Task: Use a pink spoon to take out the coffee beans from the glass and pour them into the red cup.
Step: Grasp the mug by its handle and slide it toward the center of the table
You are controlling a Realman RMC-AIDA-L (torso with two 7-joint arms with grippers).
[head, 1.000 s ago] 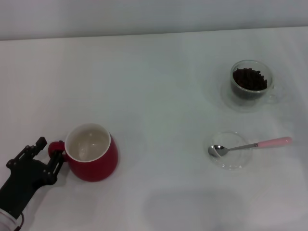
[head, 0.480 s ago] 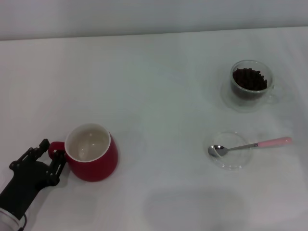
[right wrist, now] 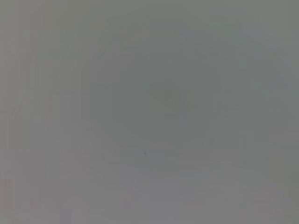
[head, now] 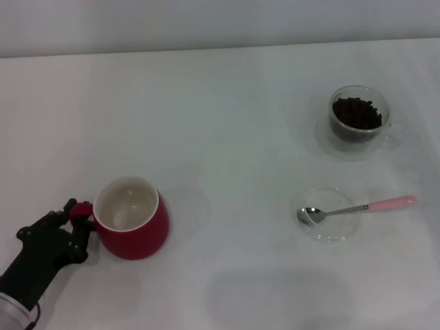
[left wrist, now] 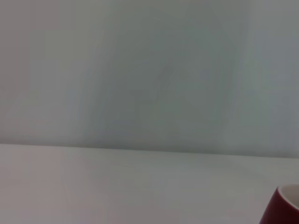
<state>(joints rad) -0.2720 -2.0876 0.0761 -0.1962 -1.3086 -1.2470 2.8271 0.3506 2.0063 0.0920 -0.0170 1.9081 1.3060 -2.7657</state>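
- Nothing of the scooping looks done to us: the red cup (head: 130,227) shows a bare white inside, and all the coffee beans (head: 357,113) sit in the glass (head: 359,122).
- Nearest us, at the left, our left gripper (head: 74,227) is at the cup's loop handle; its black fingers (head: 79,240) stand either side of it, but we cannot tell whether they are clamped.
- We see a rounded, glossy, bulbous mug, and in the left wrist view only its red edge (left wrist: 284,207).
- Farther right, the pink spoon (head: 357,208) lies untouched, its shiny metal bowl resting in a shallow clear saucer (head: 328,214) and its pale pink handle pointing right.
- Farthest, the small clear double-walled glass holds a dark heap of beans.
- Our right gripper is out of view.
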